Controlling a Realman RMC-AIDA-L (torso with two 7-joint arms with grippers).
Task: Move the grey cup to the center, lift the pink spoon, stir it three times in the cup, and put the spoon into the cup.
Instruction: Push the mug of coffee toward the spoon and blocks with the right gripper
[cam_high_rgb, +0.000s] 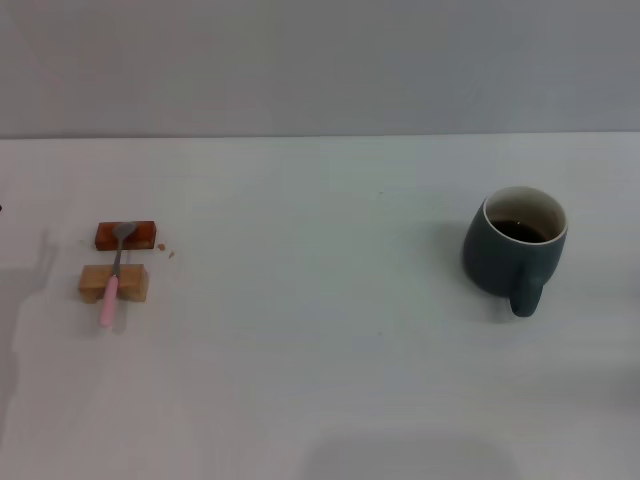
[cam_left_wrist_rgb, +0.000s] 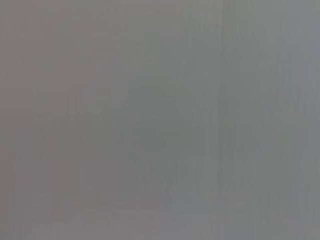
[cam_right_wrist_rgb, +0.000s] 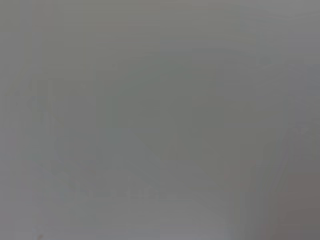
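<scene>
Neither gripper in view, so grasp state impossible to tell and places relative to them unknowable. Grey cup (cam_high_rgb: 514, 246) standing right, handle toward the robot. Pink spoon (cam_high_rgb: 113, 272) bridging reddish-brown block (cam_high_rgb: 126, 235) and tan block (cam_high_rgb: 113, 283), probably raised for easy pinching.

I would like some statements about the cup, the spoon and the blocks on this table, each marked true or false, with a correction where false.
1. The grey cup stands on the robot's right side of the table. True.
2. The pink spoon is inside the cup. False: it lies across the reddish-brown block and the tan block.
3. The cup holds dark liquid. True.
4. The cup lies on its side. False: it stands upright.
5. A gripper holds the spoon. False: no gripper is in view.
</scene>
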